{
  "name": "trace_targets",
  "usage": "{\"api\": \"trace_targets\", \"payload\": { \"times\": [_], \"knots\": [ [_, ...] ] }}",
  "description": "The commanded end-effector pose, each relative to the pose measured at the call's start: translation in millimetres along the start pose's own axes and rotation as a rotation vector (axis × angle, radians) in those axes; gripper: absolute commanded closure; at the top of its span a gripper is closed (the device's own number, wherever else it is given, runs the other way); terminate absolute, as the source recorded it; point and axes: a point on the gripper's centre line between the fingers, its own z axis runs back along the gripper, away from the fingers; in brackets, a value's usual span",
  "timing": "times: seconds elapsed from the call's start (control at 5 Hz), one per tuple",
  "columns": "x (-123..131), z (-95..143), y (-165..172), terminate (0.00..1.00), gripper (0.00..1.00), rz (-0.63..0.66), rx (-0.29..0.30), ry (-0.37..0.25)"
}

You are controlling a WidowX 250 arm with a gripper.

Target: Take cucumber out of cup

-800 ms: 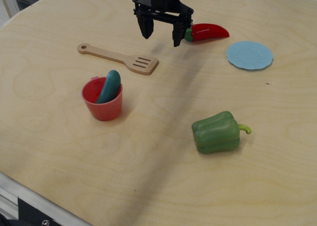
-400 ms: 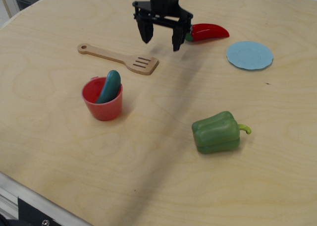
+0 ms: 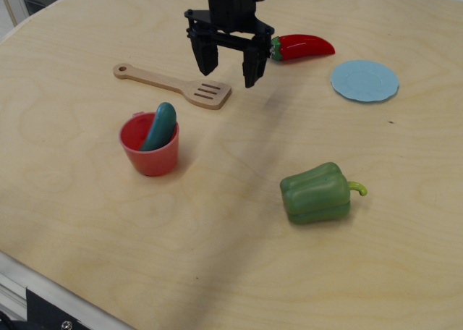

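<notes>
The red-coral cup (image 3: 150, 150) stands upright on the wooden table at the left. The dark teal-green cucumber (image 3: 160, 126) leans inside it, its upper end sticking out over the rim at the back right. My black gripper (image 3: 227, 72) hangs above the table, behind and to the right of the cup, just right of the spatula's head. Its two fingers are spread apart and hold nothing.
A wooden spatula (image 3: 173, 86) lies behind the cup. A red chili pepper (image 3: 302, 46) lies right of the gripper. A light-blue plate (image 3: 364, 80) sits at the far right. A green bell pepper (image 3: 317, 192) lies at the front right. The table's front edge runs along the bottom left.
The gripper has moved a little to the left and toward the front, closer to the spatula's head and the cup. It stays open. The objects have not moved.
</notes>
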Motion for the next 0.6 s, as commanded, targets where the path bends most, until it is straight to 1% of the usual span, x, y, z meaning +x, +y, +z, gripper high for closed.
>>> {"api": "trace_targets", "payload": {
  "times": [0.0, 0.2, 0.4],
  "knots": [
    [-45.7, 50.3, 2.4, 0.00, 0.00, -0.096, 0.024, 0.012],
    [-60.3, 51.5, 0.9, 0.00, 0.00, -0.169, 0.068, 0.026],
    [-69.8, 44.8, 5.7, 0.00, 0.00, -0.182, 0.110, 0.047]
  ]
}}
